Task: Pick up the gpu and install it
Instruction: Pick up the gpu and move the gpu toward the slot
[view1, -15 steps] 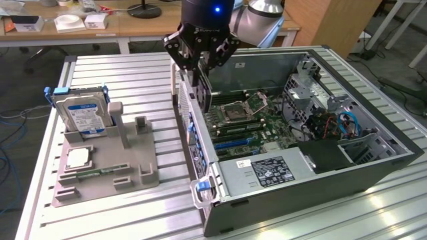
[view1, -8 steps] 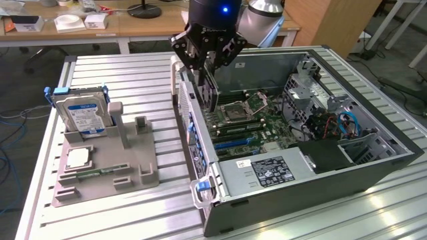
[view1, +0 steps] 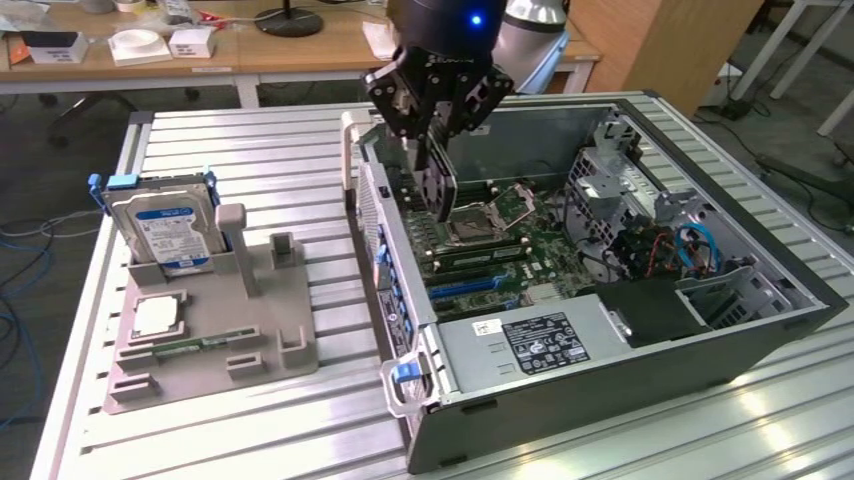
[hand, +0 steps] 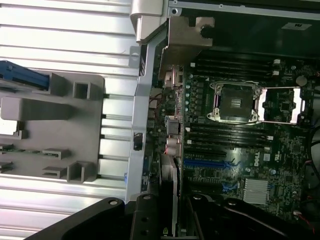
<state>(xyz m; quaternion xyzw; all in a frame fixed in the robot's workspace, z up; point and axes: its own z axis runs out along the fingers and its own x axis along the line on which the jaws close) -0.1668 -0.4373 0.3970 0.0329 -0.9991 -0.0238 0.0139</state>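
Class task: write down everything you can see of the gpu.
The gpu is a thin, flat, dark card, with a silvery edge in the wrist view. It hangs on edge, long side roughly level, clamped in the gripper, inside the open case above the motherboard. It touches no slot.

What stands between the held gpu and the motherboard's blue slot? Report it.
Nothing visible. The gripper holds the gpu above the open case, and the blue slot lies bare, with no cable or card across it.
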